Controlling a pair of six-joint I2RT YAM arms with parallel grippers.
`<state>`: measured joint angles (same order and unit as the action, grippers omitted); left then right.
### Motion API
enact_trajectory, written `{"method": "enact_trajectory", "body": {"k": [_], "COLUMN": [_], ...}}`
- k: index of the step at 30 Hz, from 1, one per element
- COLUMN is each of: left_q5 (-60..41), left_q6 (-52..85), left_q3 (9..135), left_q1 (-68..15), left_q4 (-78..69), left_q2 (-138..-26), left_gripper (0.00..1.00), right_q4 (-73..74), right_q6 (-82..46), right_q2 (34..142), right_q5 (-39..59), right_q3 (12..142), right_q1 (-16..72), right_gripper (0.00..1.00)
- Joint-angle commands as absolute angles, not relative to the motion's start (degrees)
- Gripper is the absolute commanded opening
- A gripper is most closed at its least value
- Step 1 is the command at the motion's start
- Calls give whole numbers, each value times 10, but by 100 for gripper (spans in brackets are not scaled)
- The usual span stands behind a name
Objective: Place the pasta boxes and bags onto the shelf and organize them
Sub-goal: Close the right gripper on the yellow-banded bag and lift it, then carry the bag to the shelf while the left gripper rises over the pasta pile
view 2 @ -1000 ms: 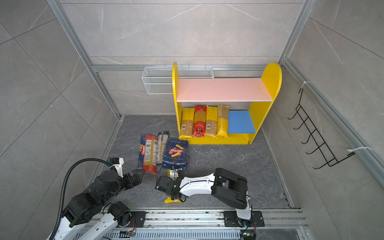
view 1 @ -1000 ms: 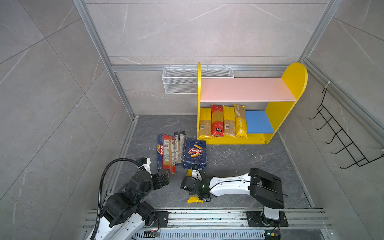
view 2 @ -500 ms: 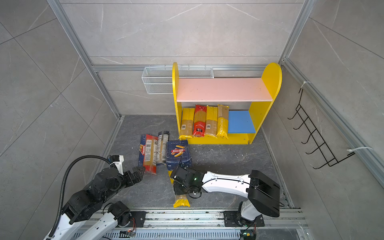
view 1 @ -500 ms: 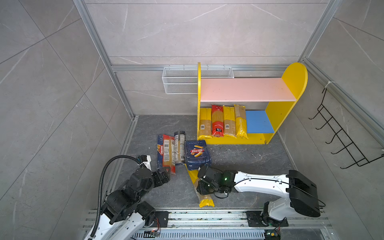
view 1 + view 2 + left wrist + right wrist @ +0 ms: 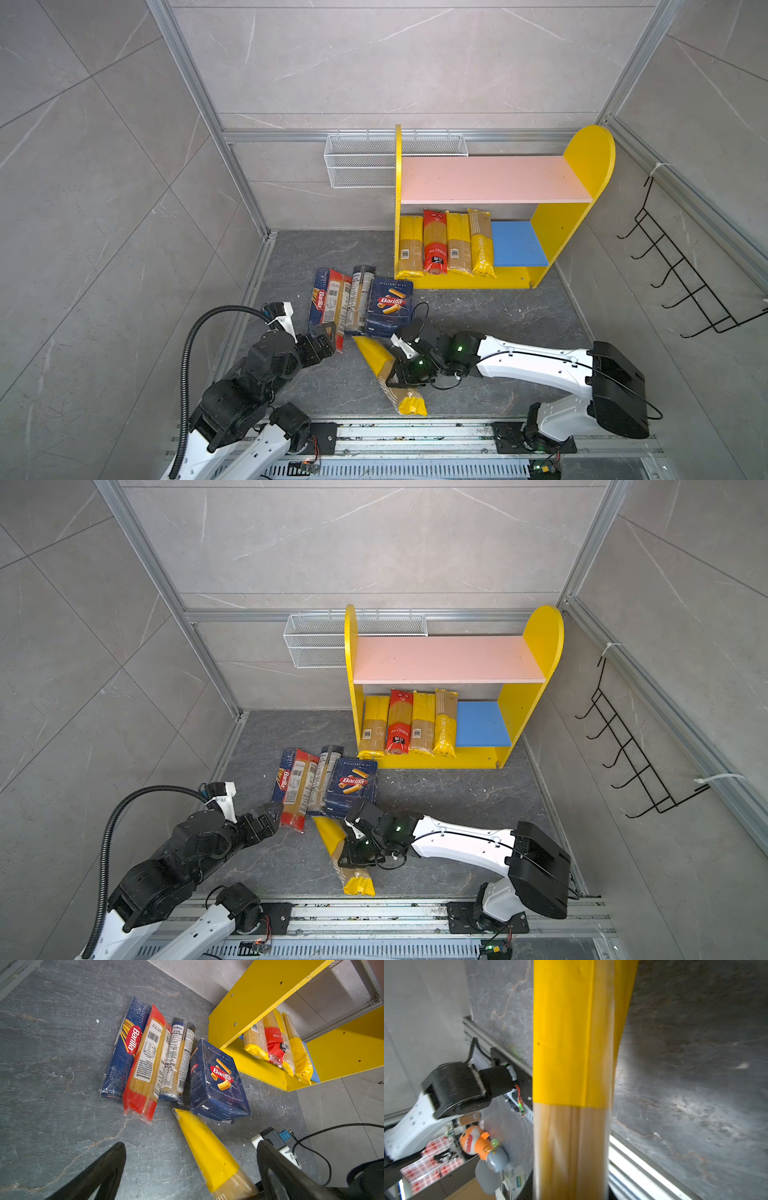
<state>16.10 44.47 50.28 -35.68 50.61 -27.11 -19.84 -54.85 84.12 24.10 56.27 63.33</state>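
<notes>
- Top views: the right gripper [image 5: 405,371] is clamped tight across the middle of a yellow bag [image 5: 375,353]. The bag sits slanted over the grey floor [image 5: 498,316], and its far tip is just beside the rigatoni box [image 5: 389,305]. Can't tell if the bag is actually off the floor.
- The left gripper [image 5: 325,343] is spread all the way open with nothing in it, parked right by the near end of the red-and-clear bag [image 5: 338,309].
- In both top views the spaghetti box [image 5: 286,777], red-and-clear bag, dark bag [image 5: 326,773] and rigatoni box lie side by side on the floor in front of the shelf [image 5: 544,633]. Four bags [image 5: 409,725], three yellow and one red, lean in a row on its blue lower board. The pink board on top is bare.
- Left wrist: the left gripper [image 5: 191,1144] has its fingers wide apart, holding nothing. The yellow bag [image 5: 205,1147] runs between them in the shot, with the floor pile beyond.
- Right wrist: the yellow bag [image 5: 562,1043] fills the centre and is a bit blurry. The fingers aren't in shot.
</notes>
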Motion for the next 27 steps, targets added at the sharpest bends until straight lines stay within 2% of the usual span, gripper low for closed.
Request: {"method": "enact_trajectory", "body": {"k": [1, 10, 22, 27], "left_q5": [176, 177, 173, 158], "left_q6": [436, 430, 420, 419], "left_q3": [524, 545, 579, 586], "left_q1": [-355, -355, -355, -355], "left_q4": [495, 485, 456, 425], "left_q2": [-278, -303, -367, -406], "left_gripper": [100, 100, 100, 100], "right_q4": [-89, -79, -238, -290], "right_q6": [-546, -546, -470, -431], "right_q2": [793, 742, 620, 606], "right_q5": [276, 308, 318, 354], "right_q3": [602, 592, 614, 628], "right_q1": [614, 563, 437, 348], "right_gripper": [23, 22, 22, 21]}}
